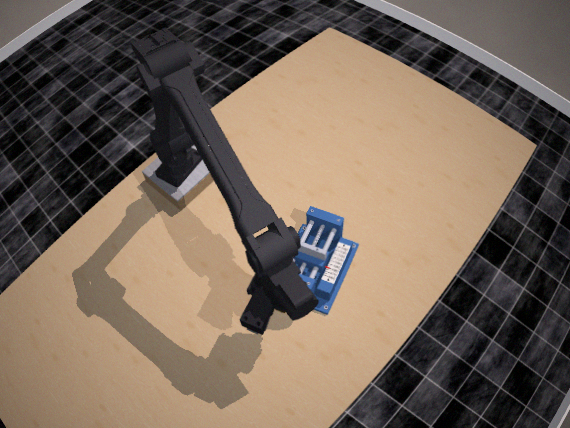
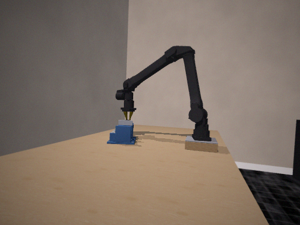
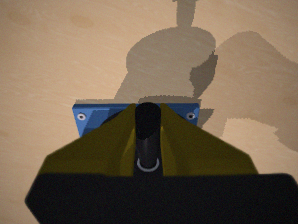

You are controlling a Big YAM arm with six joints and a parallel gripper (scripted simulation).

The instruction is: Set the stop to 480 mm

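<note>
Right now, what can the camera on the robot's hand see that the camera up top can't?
Only the hand camera shows the gripper shut on a black handle, with a yellow finger on each side. Only the top camera shows the white ruler with its red mark, the grey sliding block on rods, and the whole arm. Both show the blue base on the wooden table.

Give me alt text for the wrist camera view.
The gripper, with two yellow fingers, is shut on a black cylindrical handle seen end-on. Beyond it lies the blue base plate on a wooden table crossed by shadows.
</note>
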